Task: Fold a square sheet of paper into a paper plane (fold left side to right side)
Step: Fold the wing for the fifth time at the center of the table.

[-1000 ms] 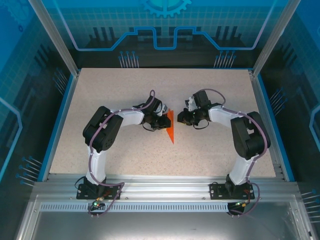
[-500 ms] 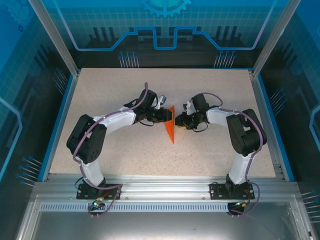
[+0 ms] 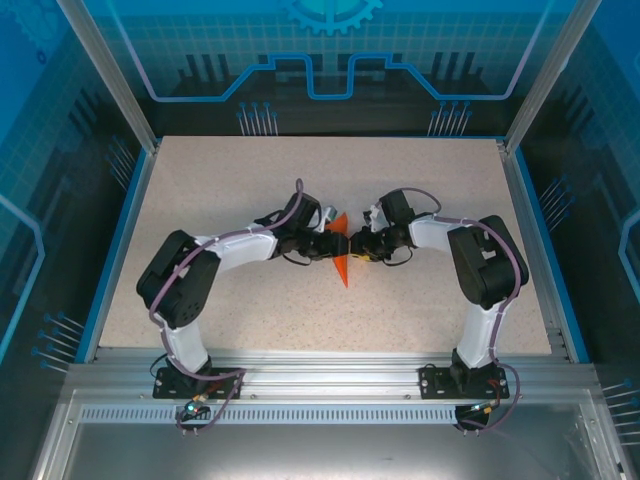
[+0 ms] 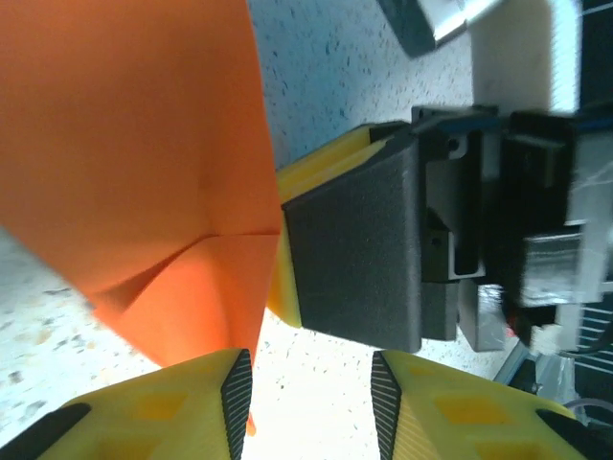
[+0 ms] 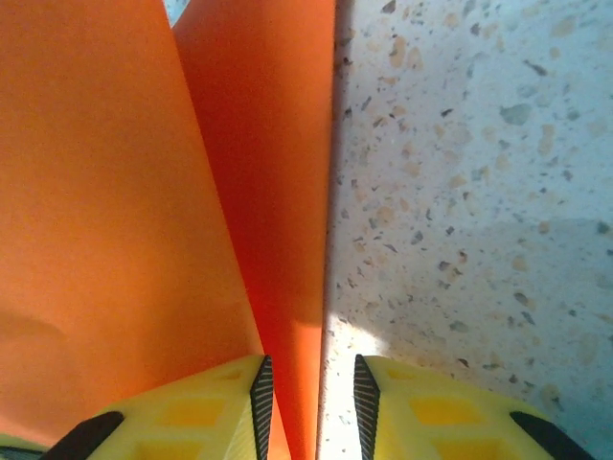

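The speckled beige table takes most of the top view, with a blue edge around it. On it the left arm and the right arm bend inward, and they almost meet near the middle of the table. Between them lies the paper plane, a slim orange-red triangle whose point is directed to the near edge. The left gripper reaches over the middle of the paper from its left side, and the right gripper is just beside it on the other side. In the left wrist view the yellow fingers are parted with bare table between them; the paper edge touches one finger, nothing is grasped. In the right wrist view the fingers are parted too. A folded edge of the paper runs into the gap, but a bright strip of table separates it from the other finger, so the paper is released.
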### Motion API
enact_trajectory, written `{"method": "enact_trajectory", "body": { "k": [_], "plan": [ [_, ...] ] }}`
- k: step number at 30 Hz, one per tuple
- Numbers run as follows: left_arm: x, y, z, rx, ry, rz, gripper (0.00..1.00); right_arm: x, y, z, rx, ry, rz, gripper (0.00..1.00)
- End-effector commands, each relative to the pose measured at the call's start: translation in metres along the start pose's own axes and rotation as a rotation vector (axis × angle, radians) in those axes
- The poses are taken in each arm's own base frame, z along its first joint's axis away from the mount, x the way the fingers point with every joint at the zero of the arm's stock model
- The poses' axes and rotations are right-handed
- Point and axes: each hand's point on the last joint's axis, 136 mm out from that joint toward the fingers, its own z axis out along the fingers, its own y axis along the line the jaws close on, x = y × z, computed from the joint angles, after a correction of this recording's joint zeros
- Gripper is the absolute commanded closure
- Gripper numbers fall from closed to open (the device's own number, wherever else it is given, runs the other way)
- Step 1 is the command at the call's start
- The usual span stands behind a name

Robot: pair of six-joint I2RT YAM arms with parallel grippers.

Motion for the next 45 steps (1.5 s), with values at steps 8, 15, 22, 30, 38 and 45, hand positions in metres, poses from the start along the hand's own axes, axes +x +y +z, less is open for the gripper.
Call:
{"method": "enact_trajectory", "body": {
  "k": [8, 15, 22, 30, 38, 45],
  "plan": [
    [-0.011, 0.013, 0.011, -0.093, -0.019, 0.011, 0.61, 0.0, 0.005, 0.003, -0.004, 0.014, -0.004, 0.69],
    [-0.015, 0.028, 0.017, -0.142, -0.014, 0.008, 0.72, 0.002, 0.004, 0.003, 0.003, 0.019, -0.004, 0.69],
    [-0.024, 0.033, 0.013, -0.139, -0.027, 0.017, 0.86, 0.002, 0.004, -0.003, 0.006, 0.013, -0.017, 0.7],
    [-0.022, 0.043, 0.015, -0.068, 0.001, 0.001, 0.88, -0.012, 0.014, -0.027, -0.076, -0.042, -0.052, 0.69],
    [-0.02, 0.049, 0.021, -0.038, 0.013, -0.016, 0.88, -0.036, 0.024, -0.022, -0.122, -0.048, -0.062, 0.64],
    [-0.018, 0.052, 0.019, -0.046, 0.011, -0.02, 0.88, -0.054, 0.024, -0.008, -0.135, -0.041, -0.057, 0.59]
  ]
}}
